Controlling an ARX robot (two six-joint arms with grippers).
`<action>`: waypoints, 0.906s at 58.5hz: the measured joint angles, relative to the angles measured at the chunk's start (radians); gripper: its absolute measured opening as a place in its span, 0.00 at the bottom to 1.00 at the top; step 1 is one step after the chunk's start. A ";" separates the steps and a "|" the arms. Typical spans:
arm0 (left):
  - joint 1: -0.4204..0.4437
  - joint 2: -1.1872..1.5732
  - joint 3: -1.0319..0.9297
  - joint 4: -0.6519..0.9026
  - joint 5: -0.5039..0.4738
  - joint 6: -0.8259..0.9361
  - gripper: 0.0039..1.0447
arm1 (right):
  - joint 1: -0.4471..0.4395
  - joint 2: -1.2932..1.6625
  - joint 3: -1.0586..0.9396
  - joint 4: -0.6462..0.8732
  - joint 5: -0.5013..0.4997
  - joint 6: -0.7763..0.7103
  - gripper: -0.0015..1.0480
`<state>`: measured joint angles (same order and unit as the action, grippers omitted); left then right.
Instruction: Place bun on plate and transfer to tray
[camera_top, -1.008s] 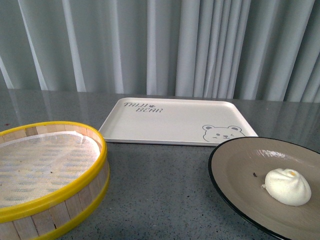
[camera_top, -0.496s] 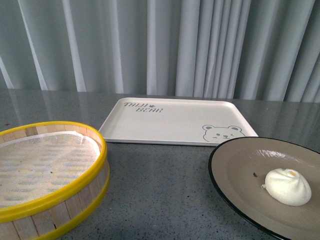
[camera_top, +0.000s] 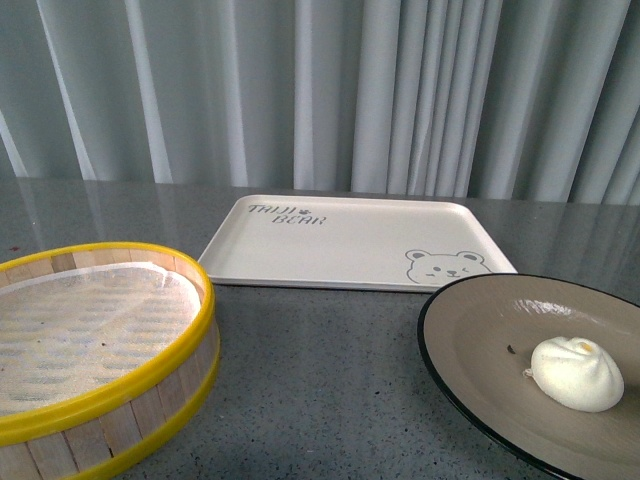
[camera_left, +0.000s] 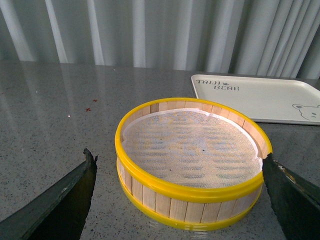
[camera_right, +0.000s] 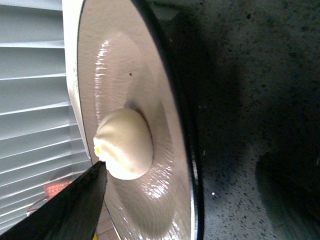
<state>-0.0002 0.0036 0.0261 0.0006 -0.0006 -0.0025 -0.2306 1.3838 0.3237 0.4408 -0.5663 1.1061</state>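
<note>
The bun (camera_top: 577, 373) sits on the plate (camera_top: 470, 340), right of the plate's middle, and the plate stands on the bench near me on my right, with the tray (camera_top: 350, 245) further back and towards the centre, apart from it. So I judge the first half done and the carry to be what is left. My left tool (camera_left: 178, 156) is spread wide with nothing between its fingers, looking at the bamboo steamer (camera_top: 150, 380), which holds only its liner. Of my right tool (camera_right: 85, 192) both dark fingers show, spread wide, one reaching over the plate close beside the bun and the other over the bench outside the rim, so it does not have hold of the rim. The bun looks soft and light, easily dented, so I would leave it alone and handle the plate. The plate looks stiff and probably the heavier of the two, with a smooth, slightly shiny inside on which the bun may slide or roll if I tip it. I would pinch the black rim at the edge nearest my right arm, clear of the bun, and keep it level. The rim lies low to the bench, so getting a finger beneath it may be the awkward part.
</note>
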 joint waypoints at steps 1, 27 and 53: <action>0.000 0.000 0.000 0.000 0.000 0.000 0.94 | -0.001 0.003 -0.002 0.001 -0.001 0.000 0.81; 0.000 0.000 0.000 0.000 0.000 0.000 0.94 | -0.051 0.026 -0.009 0.037 -0.049 -0.026 0.08; 0.000 0.000 0.000 0.000 0.000 0.000 0.94 | -0.052 -0.016 -0.019 0.127 -0.108 -0.014 0.03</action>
<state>-0.0002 0.0036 0.0261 0.0006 -0.0002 -0.0025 -0.2825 1.3674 0.3050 0.5678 -0.6743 1.0920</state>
